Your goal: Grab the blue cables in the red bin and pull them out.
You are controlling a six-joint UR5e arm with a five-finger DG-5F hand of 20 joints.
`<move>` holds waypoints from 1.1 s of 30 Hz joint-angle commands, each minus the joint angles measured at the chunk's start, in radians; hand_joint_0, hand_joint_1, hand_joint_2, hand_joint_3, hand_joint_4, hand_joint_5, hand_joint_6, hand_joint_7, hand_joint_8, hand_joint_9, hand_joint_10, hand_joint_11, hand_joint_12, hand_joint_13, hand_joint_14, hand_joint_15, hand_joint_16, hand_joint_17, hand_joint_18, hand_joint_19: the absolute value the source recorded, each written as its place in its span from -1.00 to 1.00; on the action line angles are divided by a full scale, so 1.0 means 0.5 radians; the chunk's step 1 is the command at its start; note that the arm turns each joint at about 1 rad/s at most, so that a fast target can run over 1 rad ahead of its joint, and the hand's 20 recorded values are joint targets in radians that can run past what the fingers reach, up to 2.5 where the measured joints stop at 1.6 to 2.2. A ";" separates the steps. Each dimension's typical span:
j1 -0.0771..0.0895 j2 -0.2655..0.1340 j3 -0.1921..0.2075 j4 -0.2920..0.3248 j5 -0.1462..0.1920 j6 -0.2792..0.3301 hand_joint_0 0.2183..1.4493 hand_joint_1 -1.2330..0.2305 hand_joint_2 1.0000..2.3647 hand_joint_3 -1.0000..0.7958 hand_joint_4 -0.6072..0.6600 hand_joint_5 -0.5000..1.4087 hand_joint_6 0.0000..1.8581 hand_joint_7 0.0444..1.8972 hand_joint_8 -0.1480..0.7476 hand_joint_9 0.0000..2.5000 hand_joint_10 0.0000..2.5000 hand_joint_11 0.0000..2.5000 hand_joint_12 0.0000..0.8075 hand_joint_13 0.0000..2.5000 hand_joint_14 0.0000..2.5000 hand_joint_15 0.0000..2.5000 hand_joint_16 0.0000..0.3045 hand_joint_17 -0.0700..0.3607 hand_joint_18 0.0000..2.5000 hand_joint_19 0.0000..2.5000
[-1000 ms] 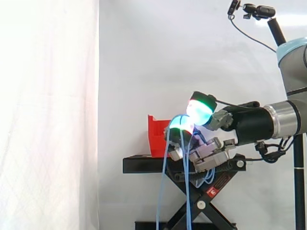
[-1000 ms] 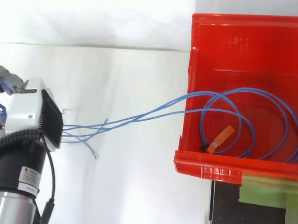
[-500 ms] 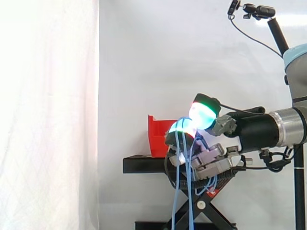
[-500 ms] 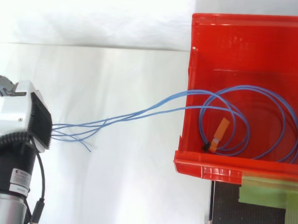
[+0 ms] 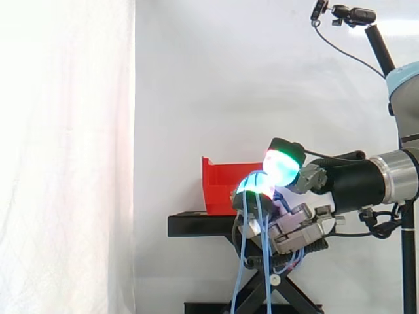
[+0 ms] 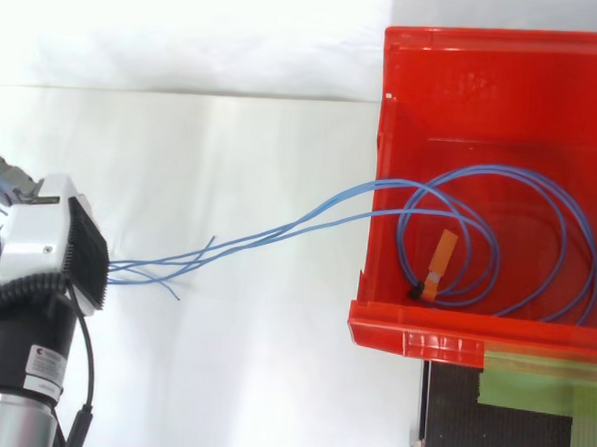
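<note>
The blue cables (image 6: pixel 278 227) lie half out of the red bin (image 6: pixel 443 336); their far part lies coiled in wide loops on the bin floor, with an orange tag (image 6: pixel 440 259) on a strand near the front rim. From the coil several strands climb over the bin's open side wall and run in a loose bundle across the gap to the hand (image 6: pixel 49 241), a few cut ends fanning out just beside it; in the side view the free ends hang straight down past the black stand (image 5: pixel 196 226).

The hand (image 5: pixel 294 226) is mostly open at the bundle; the strands pass under a glowing cyan pad (image 5: pixel 255 185) and look pinched there between curled fingers and thumb. It sits well apart from the bin, at about rim height.

The relation that matters is the line of the bundle; its long axis runs from the hand straight to the bin's open side, so the coil lies directly away from the hand along that line. The strands sag slightly, so some slack probably has to be taken up before the coil shifts. A further pull along the same axis, away from the bin, should draw the loops over the wall; the tag or a crossed loop might catch on the wall.

A strip of green tape (image 6: pixel 531 381) sits on the stand beside the bin; a white curtain (image 5: pixel 65 157) hangs behind.
</note>
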 commanded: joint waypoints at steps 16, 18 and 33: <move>-0.022 0.000 0.003 0.160 -0.219 -0.350 -0.01 -0.43 -1.00 -1.00 0.20 0.58 -0.97 0.00 -0.07 -0.07 -0.98 -0.36 -0.27 -0.02 0.43 0.14 -0.75 -0.28 0.12 0.53; -0.025 0.000 0.003 0.154 -0.219 -0.353 -0.03 -0.42 -1.00 -1.00 0.21 0.58 -1.00 0.00 -0.07 -0.07 -0.98 -0.36 -0.25 -0.02 0.42 0.13 -0.75 -0.27 0.12 0.52; -0.031 0.000 0.000 0.144 -0.219 -0.353 -0.17 -0.42 -1.00 -1.00 0.26 0.56 -1.00 -0.06 -0.04 -0.08 -0.98 -0.38 -0.20 -0.02 0.40 0.12 -0.70 -0.20 0.12 0.48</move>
